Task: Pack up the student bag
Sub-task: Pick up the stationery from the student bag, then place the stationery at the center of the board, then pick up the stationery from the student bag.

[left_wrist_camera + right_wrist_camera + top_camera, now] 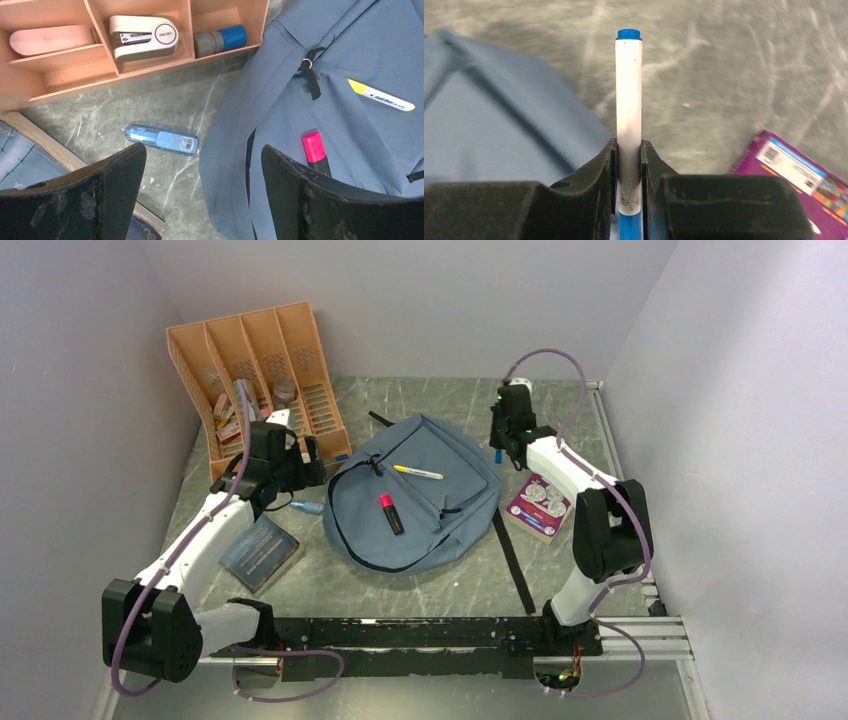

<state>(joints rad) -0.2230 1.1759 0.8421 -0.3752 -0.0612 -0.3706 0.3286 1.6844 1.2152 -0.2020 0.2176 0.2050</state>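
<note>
Your right end effector (629,150) grips a marker (629,90) at 2 o'clock of the student bag (370,540), for packing. Left end effector (202,152): released.

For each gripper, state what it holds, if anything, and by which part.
The right gripper pinches a white marker with blue ends by its barrel, near one end. The left gripper is open and holds nothing.

Grey-green marbled table (440,585), student bag (420,440) lying flat at its centre, orange organizer (262,370) at the far left, dark blue book (260,552) near left, small clear-blue tube (161,139) between organizer and bag, purple booklet (538,506) right of the bag, black strip (512,560) alongside.
</note>
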